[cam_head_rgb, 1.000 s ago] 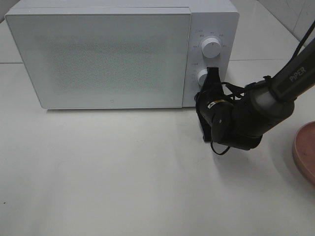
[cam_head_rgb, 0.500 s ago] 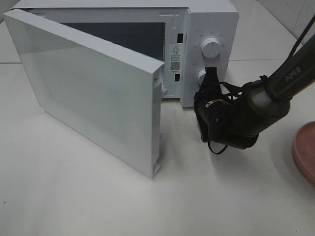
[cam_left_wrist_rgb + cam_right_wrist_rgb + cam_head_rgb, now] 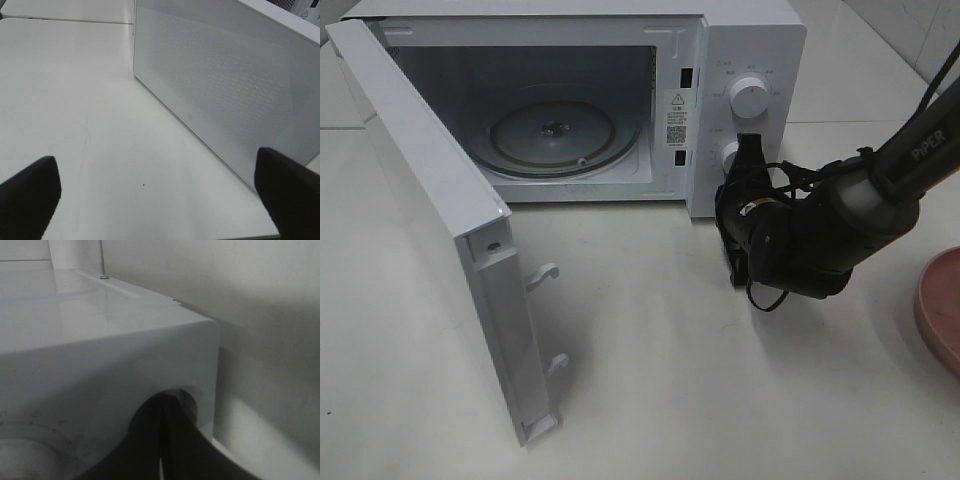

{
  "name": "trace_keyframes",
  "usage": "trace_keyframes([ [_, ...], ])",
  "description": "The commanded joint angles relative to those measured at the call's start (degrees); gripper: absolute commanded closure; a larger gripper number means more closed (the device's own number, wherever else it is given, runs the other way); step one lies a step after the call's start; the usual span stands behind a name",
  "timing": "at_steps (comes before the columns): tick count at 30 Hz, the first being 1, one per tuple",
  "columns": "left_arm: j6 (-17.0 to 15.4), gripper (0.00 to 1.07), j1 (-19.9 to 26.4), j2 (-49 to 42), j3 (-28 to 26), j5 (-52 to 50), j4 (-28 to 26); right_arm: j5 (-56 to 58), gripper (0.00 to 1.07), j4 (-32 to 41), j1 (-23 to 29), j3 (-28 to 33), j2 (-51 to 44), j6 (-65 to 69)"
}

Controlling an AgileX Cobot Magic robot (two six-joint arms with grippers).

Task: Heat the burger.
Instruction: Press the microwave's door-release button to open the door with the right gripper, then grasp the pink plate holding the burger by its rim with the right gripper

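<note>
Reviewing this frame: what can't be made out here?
- Burger: in no view; the pink plate is cut off by the exterior view's right edge.
- Lower knob: mostly covered by the right gripper in the exterior view; right wrist view is dark and blurred.
- Left gripper: only its fingertips show, in the left wrist view.

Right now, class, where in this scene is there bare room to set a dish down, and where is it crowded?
Widest free patch: the table between the open door and the right arm. The glass turntable inside the microwave is bare too. Crowded: by the lower knob, where the arm's shut jaws sit, and toward the pink plate.
</note>
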Motion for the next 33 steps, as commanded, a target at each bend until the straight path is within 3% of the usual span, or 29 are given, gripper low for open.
trace_keyframes([
  [1, -0.06, 0.09, -0.17, -1.38, 0.29, -0.57, -0.46, -5.96, 1.07, -2.69, 0.97, 0.63, -1.78, 2.52],
  [22, -0.06, 0.09, -0.17, -1.38, 0.29, -0.57, -0.46, -0.97, 1.07, -3.15, 2.75, 14.78, -11.86, 1.43],
  [33, -0.06, 0.09, -0.17, -1.38, 0.29, -0.57, -0.46, 10.08, 1.07, -3.15, 2.58, 21.66, -22.8, -11.17],
])
